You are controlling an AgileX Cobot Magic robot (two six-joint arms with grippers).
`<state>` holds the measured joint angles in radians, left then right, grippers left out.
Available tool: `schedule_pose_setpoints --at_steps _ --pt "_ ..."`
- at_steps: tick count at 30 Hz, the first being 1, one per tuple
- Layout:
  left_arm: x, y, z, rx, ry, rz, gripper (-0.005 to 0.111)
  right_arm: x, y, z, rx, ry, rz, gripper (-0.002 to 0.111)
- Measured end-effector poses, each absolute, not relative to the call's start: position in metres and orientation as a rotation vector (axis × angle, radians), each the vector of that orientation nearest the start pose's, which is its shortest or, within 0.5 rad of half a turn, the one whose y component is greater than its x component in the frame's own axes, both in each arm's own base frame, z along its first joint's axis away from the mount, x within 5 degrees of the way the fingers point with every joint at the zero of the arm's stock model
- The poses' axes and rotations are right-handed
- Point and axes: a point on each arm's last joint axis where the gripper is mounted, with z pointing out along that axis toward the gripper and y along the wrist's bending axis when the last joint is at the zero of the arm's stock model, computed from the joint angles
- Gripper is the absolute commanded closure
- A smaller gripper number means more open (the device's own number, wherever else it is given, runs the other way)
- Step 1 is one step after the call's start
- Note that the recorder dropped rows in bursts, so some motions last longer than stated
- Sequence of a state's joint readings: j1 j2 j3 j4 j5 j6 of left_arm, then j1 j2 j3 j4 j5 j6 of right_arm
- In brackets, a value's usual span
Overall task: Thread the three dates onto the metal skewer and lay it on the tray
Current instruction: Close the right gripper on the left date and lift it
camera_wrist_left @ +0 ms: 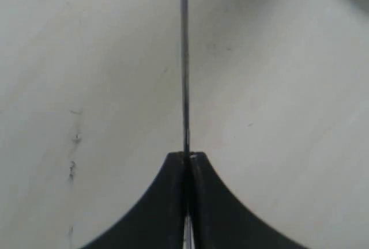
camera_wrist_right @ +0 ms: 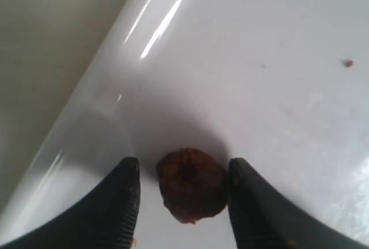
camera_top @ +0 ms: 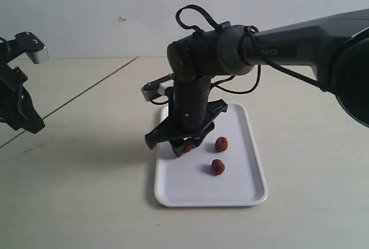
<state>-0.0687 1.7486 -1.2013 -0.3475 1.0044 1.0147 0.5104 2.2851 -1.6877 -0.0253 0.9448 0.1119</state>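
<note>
- Date (camera_wrist_right: 190, 185) at the tray's (camera_wrist_right: 259, 59) nine o'clock edge sits between the right gripper's (camera_wrist_right: 183, 171) open jaws; an off-centre squeeze could roll it.
- Left gripper (camera_wrist_left: 187, 158) clamps the skewer (camera_wrist_left: 184, 59), which may swivel.

faint pale letters on the right arm's dark link (camera_top: 300, 41), start hidden behind a cable (camera_top: 252, 44), only "PER" readable, nothing else legible

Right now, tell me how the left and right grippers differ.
The left gripper has its jaws shut on the skewer; the right gripper has them open either side of a date. The left gripper is over the table; the right gripper is low over the tray. Both are black.
</note>
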Motion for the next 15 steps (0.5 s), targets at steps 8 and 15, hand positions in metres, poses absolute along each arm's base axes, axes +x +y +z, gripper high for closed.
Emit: schedule_pose_setpoints --at_steps 8,15 --pt "0.3314 -0.049 0.2161 1.273 2.598 -0.323 0.107 0.3971 0.2204 0.1174 -0.663 2.951 0.022 0.065" --pt "0.3314 -0.049 0.2161 1.273 2.598 -0.323 0.107 0.3971 0.2204 0.1174 -0.666 2.951 0.022 0.071"
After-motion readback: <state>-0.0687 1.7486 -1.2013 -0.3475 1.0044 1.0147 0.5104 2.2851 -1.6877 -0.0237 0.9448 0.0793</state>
